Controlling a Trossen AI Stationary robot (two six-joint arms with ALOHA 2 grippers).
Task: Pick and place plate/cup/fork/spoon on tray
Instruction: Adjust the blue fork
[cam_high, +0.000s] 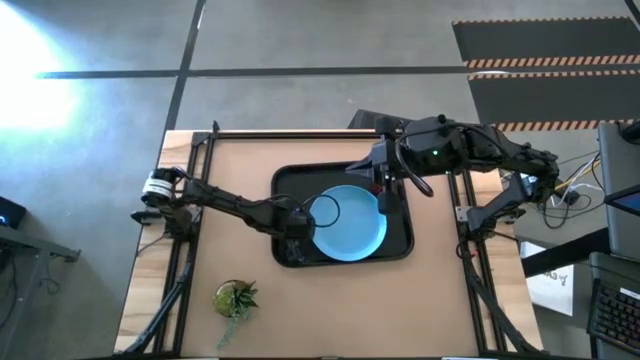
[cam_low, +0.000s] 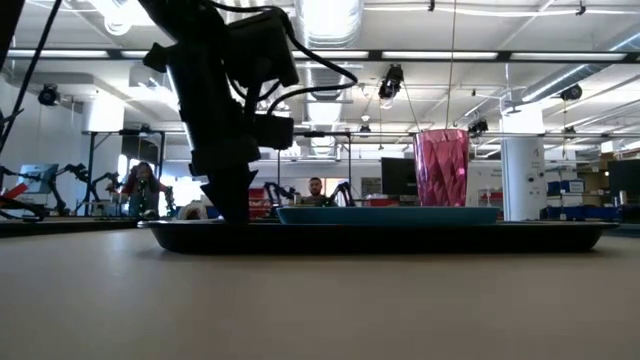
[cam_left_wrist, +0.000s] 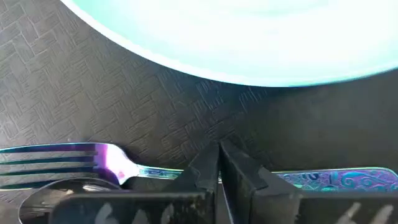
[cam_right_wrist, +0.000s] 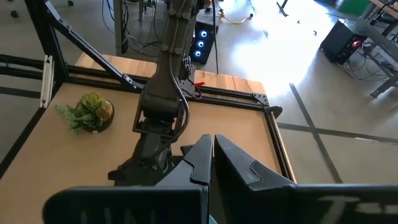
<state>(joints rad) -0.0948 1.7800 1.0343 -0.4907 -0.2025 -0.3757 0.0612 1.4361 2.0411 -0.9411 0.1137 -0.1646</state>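
Left gripper (cam_left_wrist: 219, 186) is low over the tray (cam_high: 400, 245), near its left edge, fingers pressed together with nothing between them. The fork (cam_left_wrist: 93, 163) lies flat on the tray floor directly under those fingers, and a spoon bowl (cam_left_wrist: 56, 194) shows beside the tines. Judgement: placement looks finished; a clean step now means lifting straight up so the closed tips do not drag the fork.

The tray also holds the plate (cam_high: 348, 222), centred, and the cup (cam_low: 441, 167), upright past it.

Right gripper (cam_right_wrist: 210, 163), clenched and empty, hangs above the tray's far right corner.
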